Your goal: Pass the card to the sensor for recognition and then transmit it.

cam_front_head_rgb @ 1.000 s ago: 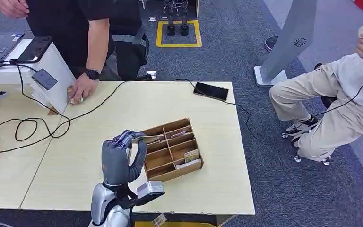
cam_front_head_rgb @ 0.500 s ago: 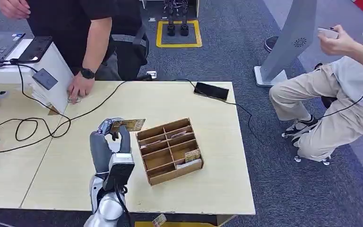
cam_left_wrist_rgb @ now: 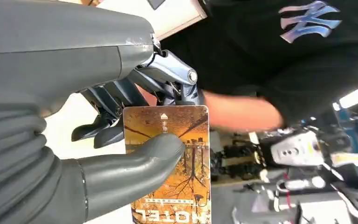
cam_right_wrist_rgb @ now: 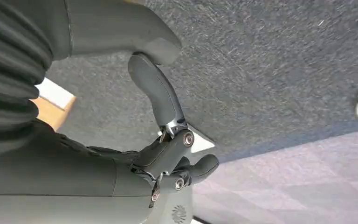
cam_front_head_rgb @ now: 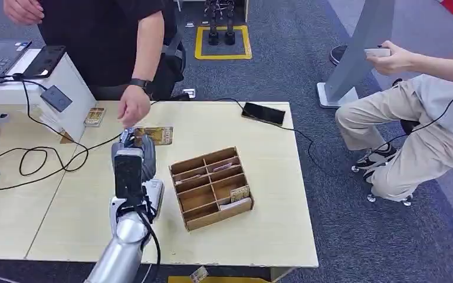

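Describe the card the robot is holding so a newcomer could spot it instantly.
On the pale wooden table, look just beyond the wooden divider tray. The left hand holds up an orange card printed "HOTEL"; unlike the tray's cards, it is raised off the table.

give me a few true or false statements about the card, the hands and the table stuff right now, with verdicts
1. The left hand holds a card printed with the word HOTEL. True.
2. The wooden divided tray is empty. False: cards lie in several of its compartments.
3. A second card lies on the table beside the white sensor stand. True.
4. The right hand grips a card. False: it holds nothing, with its fingers partly curled over the carpet.
5. The black phone sits inside the tray. False: it lies on the table near the far edge, apart from the tray.
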Robot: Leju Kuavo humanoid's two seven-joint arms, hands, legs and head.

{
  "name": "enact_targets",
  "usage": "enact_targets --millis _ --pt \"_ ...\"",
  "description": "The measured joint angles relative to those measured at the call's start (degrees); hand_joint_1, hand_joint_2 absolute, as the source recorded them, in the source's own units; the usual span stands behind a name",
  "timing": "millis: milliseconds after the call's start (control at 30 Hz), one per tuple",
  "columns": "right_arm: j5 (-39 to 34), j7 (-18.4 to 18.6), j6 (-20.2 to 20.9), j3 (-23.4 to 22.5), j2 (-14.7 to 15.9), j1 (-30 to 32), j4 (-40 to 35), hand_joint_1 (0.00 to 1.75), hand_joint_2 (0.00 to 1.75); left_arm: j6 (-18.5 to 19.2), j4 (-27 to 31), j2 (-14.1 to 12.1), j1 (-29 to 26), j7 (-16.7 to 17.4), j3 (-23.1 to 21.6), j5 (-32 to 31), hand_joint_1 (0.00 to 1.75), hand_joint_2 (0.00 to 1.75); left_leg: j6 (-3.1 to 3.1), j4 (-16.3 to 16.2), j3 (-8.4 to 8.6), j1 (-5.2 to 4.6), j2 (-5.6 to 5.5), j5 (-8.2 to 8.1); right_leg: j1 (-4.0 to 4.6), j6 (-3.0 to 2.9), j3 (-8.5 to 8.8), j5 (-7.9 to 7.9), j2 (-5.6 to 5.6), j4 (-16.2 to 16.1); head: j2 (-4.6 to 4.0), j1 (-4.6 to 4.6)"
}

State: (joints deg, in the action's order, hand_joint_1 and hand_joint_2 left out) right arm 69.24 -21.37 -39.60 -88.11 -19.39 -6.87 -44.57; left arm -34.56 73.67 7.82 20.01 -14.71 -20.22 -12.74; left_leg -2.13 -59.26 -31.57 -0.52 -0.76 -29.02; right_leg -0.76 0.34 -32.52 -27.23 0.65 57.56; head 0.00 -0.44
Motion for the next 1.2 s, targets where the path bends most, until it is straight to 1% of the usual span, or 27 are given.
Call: enact_targets --millis 67,167,267,367,433,500,567,700,733,767,833,967,1067,1133,1167,1200 --pt "0.8 -0.8 0.0 0.0 0.0 -0.2 0.0 0.00 1.75 -0.4 -5.9 -0.7 5.2 1.6 1.2 0.7 1.75 1.75 -0.01 0.0 -0.01 0.01 -0.01 0.09 0.01 -0.06 0.00 0.07 -0.01 0.0 0.00 0.00" --pt "1.9 -1.5 0.0 0.0 0.0 -0.3 0.2 0.00 1.75 -1.6 -13.1 -1.5 11.0 3.2 2.5 0.4 1.75 1.75 -0.01 0.0 -0.01 0.01 0.02 0.10 0.01 -0.10 -0.01 0.10 0.01 0.0 0.00 0.02" --pt "3.1 -2.1 0.0 0.0 0.0 -0.5 0.5 0.00 1.75 -3.4 -20.6 -2.3 15.6 4.8 3.8 -1.4 1.75 1.75 -0.01 0.0 -0.01 0.01 0.02 0.10 0.01 -0.10 -0.01 0.10 0.01 0.1 0.00 0.00" --pt "3.1 -2.3 0.0 0.0 0.0 -0.8 1.3 0.00 1.75 -4.8 -26.5 -3.0 18.9 6.4 5.0 -4.7 1.75 1.75 0.00 0.0 -0.02 0.02 0.04 0.09 0.01 -0.10 -0.01 0.10 0.04 0.1 0.00 0.00" --pt "2.9 -2.2 0.0 0.0 0.0 -0.8 1.9 0.00 1.75 -5.1 -29.8 -3.6 20.4 7.3 6.6 -7.2 1.75 1.75 -0.01 0.0 -0.02 0.02 0.04 0.09 0.01 -0.10 -0.02 0.10 0.04 0.1 0.00 0.00" --pt "3.1 -1.9 0.0 0.0 0.0 -0.9 2.3 0.00 1.75 -5.2 -31.9 -4.0 21.2 8.1 7.8 -9.3 1.75 1.75 -0.01 0.0 -0.03 0.02 0.04 0.09 0.01 -0.10 -0.03 0.09 0.04 0.1 0.00 0.00" --pt "3.3 -1.9 0.0 0.0 0.0 -1.0 2.6 0.00 1.75 -5.2 -33.4 -4.4 21.7 8.4 9.1 -11.2 1.75 1.75 0.00 0.0 -0.03 0.02 0.04 0.09 0.01 -0.10 -0.03 0.09 0.04 0.1 0.00 0.00" --pt "3.3 -1.8 0.0 0.0 0.0 -1.1 3.0 0.00 1.75 -5.2 -35.4 -4.7 22.4 8.9 10.9 -12.6 1.75 1.75 -0.01 0.0 -0.03 0.02 0.03 0.09 0.01 -0.10 -0.03 0.09 0.04 0.1 0.00 0.02" --pt "3.3 -1.8 0.0 0.0 0.0 -1.1 3.1 0.00 1.75 -5.2 -35.7 -4.7 22.4 9.0 11.2 -13.3 1.55 1.75 -0.01 0.0 -0.03 0.02 0.04 0.09 0.01 -0.10 -0.03 0.10 0.04 0.1 0.00 0.00" --pt "3.3 -1.8 0.0 0.0 0.0 -1.1 3.2 0.00 1.75 -5.2 -36.0 -4.7 22.4 9.1 11.9 -14.1 0.00 1.75 -0.01 0.0 -0.03 0.01 0.04 0.09 0.01 -0.10 -0.03 0.10 0.04 0.1 0.00 0.02" --pt "4.1 -1.9 0.0 0.0 0.0 -1.1 3.3 0.00 1.75 -5.2 -36.4 -4.6 22.3 8.6 13.3 -15.4 0.00 1.75 -0.01 0.0 -0.03 0.01 0.04 0.09 0.00 -0.10 -0.03 0.10 0.04 0.1 0.00 0.00" --pt "3.8 -2.1 0.0 0.0 0.0 -1.2 3.3 0.00 1.75 -5.2 -36.8 -3.7 22.0 5.7 16.5 -15.9 0.00 1.75 -0.01 0.0 -0.04 0.01 0.00 0.09 0.00 -0.10 -0.03 0.09 0.03 0.1 0.00 0.00" --pt "3.3 -2.1 0.0 0.0 0.0 -1.1 3.3 0.00 1.75 -5.2 -36.8 -2.9 21.7 3.2 18.6 -13.8 0.00 1.75 -0.01 0.0 -0.04 0.01 0.03 0.09 0.00 -0.10 -0.04 0.10 0.03 0.1 0.00 0.00" --pt "2.8 -2.0 0.0 0.0 0.0 -1.1 3.3 0.00 1.75 -5.2 -36.7 -2.4 21.6 0.7 19.9 -11.0 0.00 1.75 -0.01 0.0 -0.04 0.01 0.02 0.09 0.00 -0.10 -0.04 0.10 0.03 0.1 0.00 0.02" --pt "2.8 -2.0 0.0 0.0 0.0 -1.1 3.3 0.00 1.75 -5.2 -36.4 -2.2 21.3 -0.4 20.5 -9.8 0.00 0.00 -0.01 0.0 -0.04 0.01 0.02 0.09 0.00 -0.10 -0.04 0.09 0.03 0.1 0.00 0.02" --pt "2.8 -1.9 0.0 0.0 0.0 -1.1 3.3 0.00 1.75 -5.2 -35.9 -1.9 21.0 -1.6 21.0 -8.4 0.00 0.00 -0.01 0.0 -0.04 0.01 0.02 0.09 0.00 -0.10 -0.03 0.10 0.03 0.1 0.00 0.00"
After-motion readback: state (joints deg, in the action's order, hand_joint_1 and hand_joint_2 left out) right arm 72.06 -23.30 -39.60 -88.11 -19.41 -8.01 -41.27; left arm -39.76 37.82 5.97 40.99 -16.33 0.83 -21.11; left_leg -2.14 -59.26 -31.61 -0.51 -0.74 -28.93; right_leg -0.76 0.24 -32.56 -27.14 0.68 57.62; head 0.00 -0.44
